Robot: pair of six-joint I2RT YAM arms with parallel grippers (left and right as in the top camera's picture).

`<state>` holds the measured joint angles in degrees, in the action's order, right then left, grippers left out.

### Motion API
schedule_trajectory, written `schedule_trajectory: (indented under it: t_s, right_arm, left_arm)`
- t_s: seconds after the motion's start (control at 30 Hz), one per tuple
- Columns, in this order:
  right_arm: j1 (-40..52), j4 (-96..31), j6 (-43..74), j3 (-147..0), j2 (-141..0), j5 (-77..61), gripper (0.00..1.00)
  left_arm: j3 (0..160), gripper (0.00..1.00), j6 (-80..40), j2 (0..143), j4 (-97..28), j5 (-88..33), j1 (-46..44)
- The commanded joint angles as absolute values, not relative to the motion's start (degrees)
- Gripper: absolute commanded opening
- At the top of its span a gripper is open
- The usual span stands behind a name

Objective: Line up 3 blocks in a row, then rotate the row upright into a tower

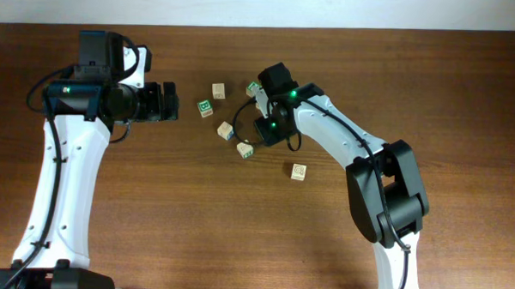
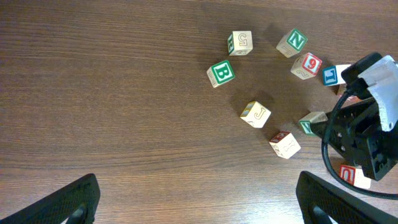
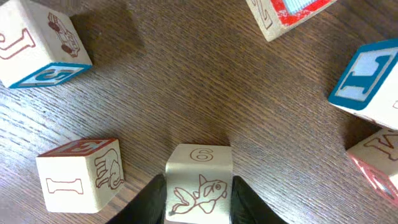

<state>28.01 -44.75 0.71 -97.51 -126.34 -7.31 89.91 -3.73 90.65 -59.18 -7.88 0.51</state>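
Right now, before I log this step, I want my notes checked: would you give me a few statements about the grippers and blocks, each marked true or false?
1. The left gripper is open with nothing between its fingers. True.
2. The right gripper has its fingers on either side of the 6 block. True.
3. The B block sits between the left gripper's fingers. False: it lies on the table, apart from that gripper.
4. The 6 block is stacked on another block. False: it rests directly on the table.
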Motion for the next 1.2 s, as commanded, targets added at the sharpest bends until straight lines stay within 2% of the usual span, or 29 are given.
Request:
schedule_trajectory:
  t_s: [0.0,0.2,0.33,0.53,0.63,0.73,0.83,0.9,1.0,1.1,1.17]
  right_arm:
    - [28.6,-46.3,8.1,-97.7,-127.1,-6.8,0.31]
    - [28.5,-58.9,23.7,-99.3,-127.0,-7.2,0.31]
    - [28.6,-66.3,29.5,-99.3,-127.0,-8.8,0.31]
    - [28.5,-70.0,29.5,-99.3,-127.0,-9.0,0.38]
    - [28.4,-68.9,29.5,-99.3,-127.0,-9.0,0.49]
    - [28.3,-69.1,29.4,-101.2,-127.0,-9.0,0.51]
    - [28.3,-71.8,28.8,-106.1,-127.0,-9.0,0.51]
    - [28.9,-72.5,23.9,-112.6,-127.0,-9.3,0.51]
    - [31.1,-65.7,18.9,-114.3,-127.0,-9.2,0.56]
    - [34.0,-59.9,11.9,-113.7,-128.9,-7.6,0.64]
    - [34.9,-59.9,7.2,-113.7,-131.0,-7.6,0.64]
  left_arm:
    - [91.1,0.99,-4.1,91.1,-59.3,-7.4,0.5]
    - [91.1,0.99,-4.1,91.1,-59.3,-7.4,0.5]
    - [91.1,0.99,-4.1,91.1,-59.3,-7.4,0.5]
    - [91.1,0.99,-4.1,91.1,-59.3,-7.4,0.5]
    - [91.1,0.99,-4.1,91.1,-59.3,-7.4,0.5]
    - [91.1,0.99,-4.1,91.1,-59.3,-7.4,0.5]
    - [91.1,0.99,-4.1,91.1,-59.3,-7.4,0.5]
    - [91.1,0.99,-4.1,91.1,-59.3,-7.4,0.5]
    - [91.1,0.99,-4.1,91.1,-59.3,-7.4,0.5]
    - [91.1,0.99,-4.1,91.1,-59.3,-7.4,0.5]
    - [91.1,0.99,-4.1,91.1,-59.3,-7.4,0.5]
